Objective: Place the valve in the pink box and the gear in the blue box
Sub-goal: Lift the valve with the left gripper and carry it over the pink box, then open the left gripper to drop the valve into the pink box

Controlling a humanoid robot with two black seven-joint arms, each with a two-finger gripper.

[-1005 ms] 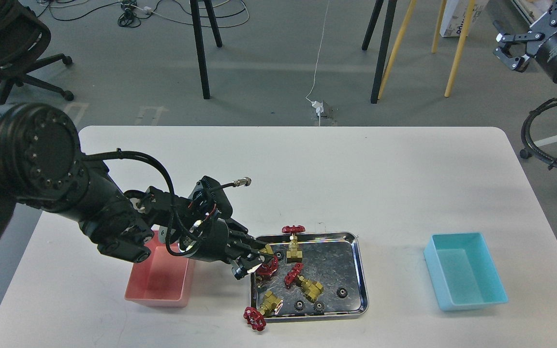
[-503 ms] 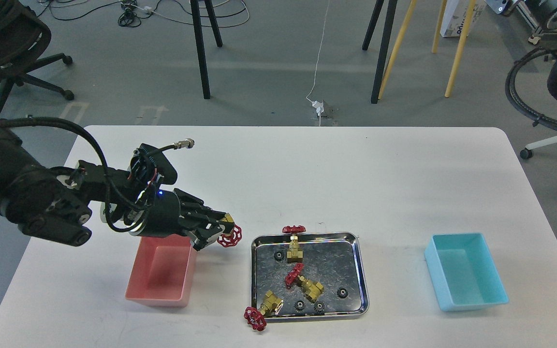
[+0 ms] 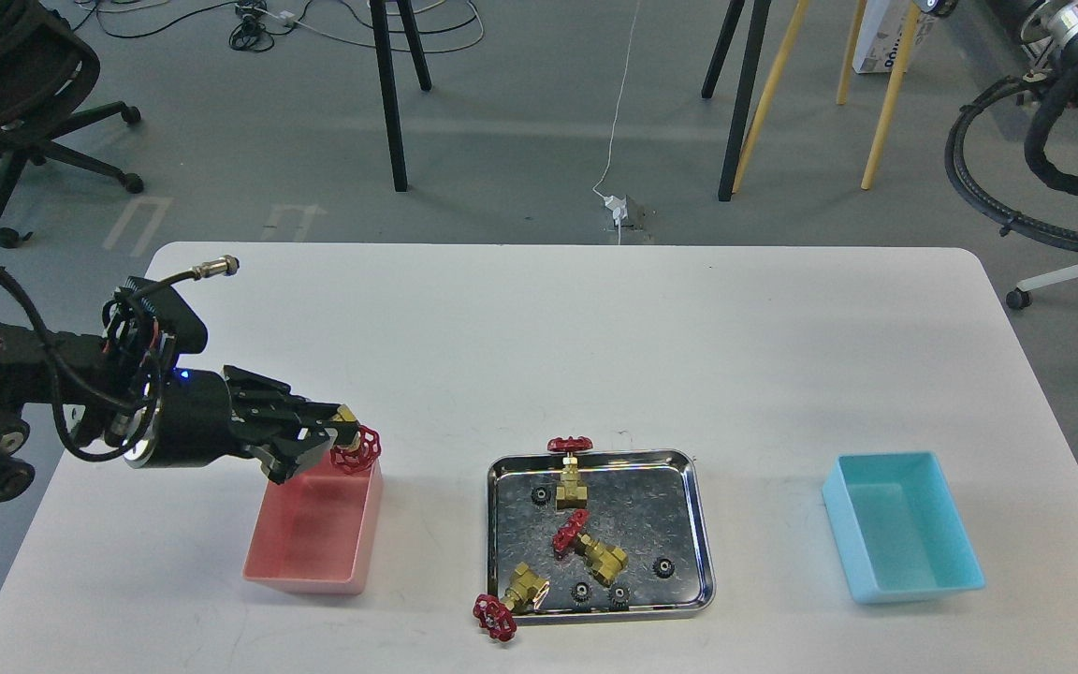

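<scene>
My left gripper [image 3: 338, 445] is shut on a valve [image 3: 354, 449] with a brass body and red handwheel, held above the far right corner of the pink box [image 3: 314, 538]. Three more valves lie at the steel tray [image 3: 698, 552]: one upright at its far rim [image 3: 569, 468], one in the middle [image 3: 590, 548], one hanging over the near left corner [image 3: 509, 602]. Several tiny black gears [image 3: 662, 566] lie in the tray. The blue box [image 3: 899, 538] stands empty at the right. My right gripper is out of view; only the arm's links, silver joint and cabling show at the top right.
The white table [image 3: 595, 346] carries the pink box on the left, the tray in the middle and the blue box on the right. Chair, stool legs and cables stand on the floor beyond the far edge.
My left gripper lifted a valve out of the tray's far left corner and carried it left, to above the pink box. The right gripper swung up and out of view.
</scene>
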